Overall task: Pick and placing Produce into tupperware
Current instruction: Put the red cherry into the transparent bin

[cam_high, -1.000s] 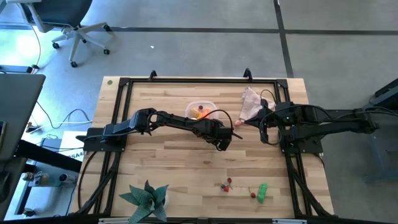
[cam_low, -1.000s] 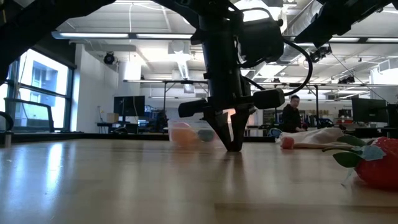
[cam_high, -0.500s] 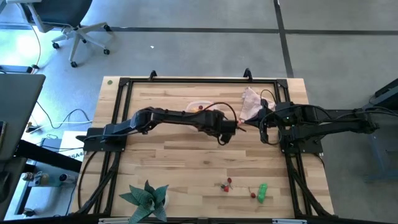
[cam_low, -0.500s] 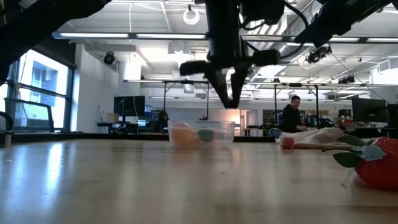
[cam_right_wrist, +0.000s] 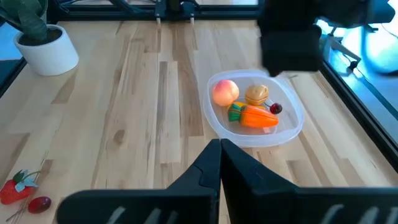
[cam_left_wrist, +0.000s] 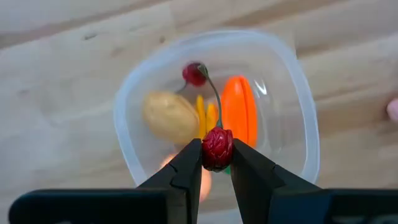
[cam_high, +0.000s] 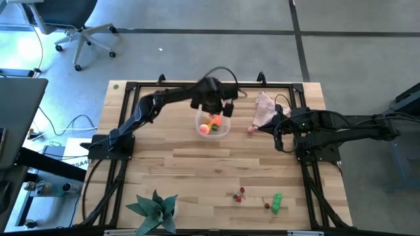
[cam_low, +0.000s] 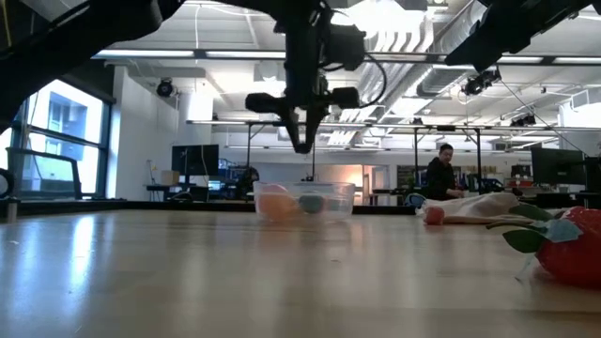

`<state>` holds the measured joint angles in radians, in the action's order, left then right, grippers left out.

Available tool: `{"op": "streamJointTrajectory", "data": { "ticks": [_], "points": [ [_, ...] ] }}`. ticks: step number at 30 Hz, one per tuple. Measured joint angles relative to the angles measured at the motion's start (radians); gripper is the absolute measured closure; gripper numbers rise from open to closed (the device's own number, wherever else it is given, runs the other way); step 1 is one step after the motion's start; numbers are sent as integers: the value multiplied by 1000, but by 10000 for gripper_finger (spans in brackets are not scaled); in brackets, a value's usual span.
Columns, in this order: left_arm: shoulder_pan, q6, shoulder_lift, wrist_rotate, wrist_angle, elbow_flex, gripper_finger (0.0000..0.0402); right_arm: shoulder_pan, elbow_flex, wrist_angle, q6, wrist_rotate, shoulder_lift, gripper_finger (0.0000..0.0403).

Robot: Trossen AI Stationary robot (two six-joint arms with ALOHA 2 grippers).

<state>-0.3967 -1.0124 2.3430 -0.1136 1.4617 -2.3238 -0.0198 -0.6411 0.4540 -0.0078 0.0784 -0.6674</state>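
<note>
The tupperware (cam_high: pixel 213 124) is a clear tub on the table's far middle. It holds a tan potato (cam_left_wrist: pixel 169 116), an orange carrot (cam_left_wrist: pixel 239 118), yellow sticks (cam_left_wrist: pixel 208 118) and a pink-red round piece (cam_right_wrist: pixel 225 92). My left gripper (cam_left_wrist: pixel 217 155) hangs above the tub (cam_low: pixel 305 200), pointing down, shut on a dark red cherry (cam_left_wrist: pixel 217 148). A thin stem (cam_left_wrist: pixel 214 99) runs from it to a second cherry (cam_left_wrist: pixel 194 73) lower down over the tub. My right gripper (cam_right_wrist: pixel 219 146) waits shut at the right, above the table. My left gripper pinches one cherry of the pair (cam_left_wrist: pixel 217 148) between its two fingertips, coming from above and pointing down. That cherry is lifted clear, above the tub. The stem and the second cherry (cam_left_wrist: pixel 194 73) trail below it; whether that one touches the tub's contents I cannot tell.
A pinkish-beige cloth (cam_high: pixel 266 108) with a pink piece (cam_high: pixel 250 129) beside it lies right of the tub. Red cherries (cam_high: pixel 239 194) and a green pepper (cam_high: pixel 277 202) lie near the front edge. A leafy plant (cam_high: pixel 154 210) stands at the front left. A black frame (cam_high: pixel 131 88) rims the table.
My left gripper has risen off the table's middle and gone toward the far edge and a little left, ending above the tupperware. It has stayed shut on the cherry, which has been lifted clear with it.
</note>
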Motion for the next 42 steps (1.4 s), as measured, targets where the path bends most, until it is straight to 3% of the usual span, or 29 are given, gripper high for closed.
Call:
{"op": "streamJointTrajectory", "data": {
  "ticks": [4,17,27,42],
  "points": [
    [-31,17,0,50,-50,60,332,0,0,-2,0,0,0,402],
    [-29,-13,0,45,-241,225,332,0,0,-2,0,0,0,402],
    [-36,-20,0,42,-292,291,332,0,0,-2,0,0,0,402],
    [-36,-49,0,42,-308,291,328,0,0,-2,0,0,0,402]
  ]
}}
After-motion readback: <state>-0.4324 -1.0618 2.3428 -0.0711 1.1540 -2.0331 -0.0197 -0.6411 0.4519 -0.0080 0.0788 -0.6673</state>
